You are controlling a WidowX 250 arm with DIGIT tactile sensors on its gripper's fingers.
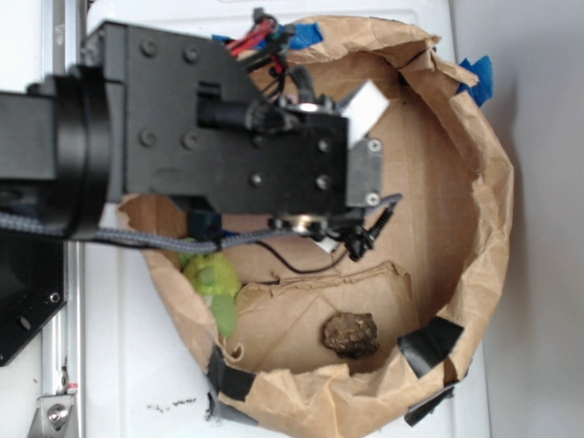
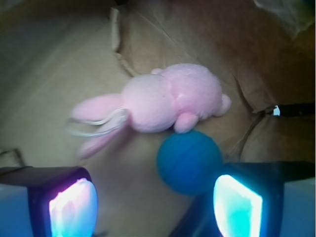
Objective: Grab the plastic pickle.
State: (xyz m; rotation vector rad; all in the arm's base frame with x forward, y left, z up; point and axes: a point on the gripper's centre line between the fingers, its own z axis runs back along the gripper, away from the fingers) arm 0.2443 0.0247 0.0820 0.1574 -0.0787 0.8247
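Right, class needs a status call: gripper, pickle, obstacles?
Gripper open, holding nothing, inside the brown paper bag. Plastic pickle not in view. Round teal-blue ball and pink plush bunny ahead of the fingers.

A pink plush bunny (image 2: 168, 98) is lying on its side on brown paper (image 2: 54, 74), its ears pointing left. A teal-blue ball (image 2: 189, 161) is sitting just below it, touching the bunny's foot. The pincer (image 2: 155, 205) is standing open, its 2 glowing fingertips (image 2: 73, 207) framing the bottom edge, the right one overlapping the ball.
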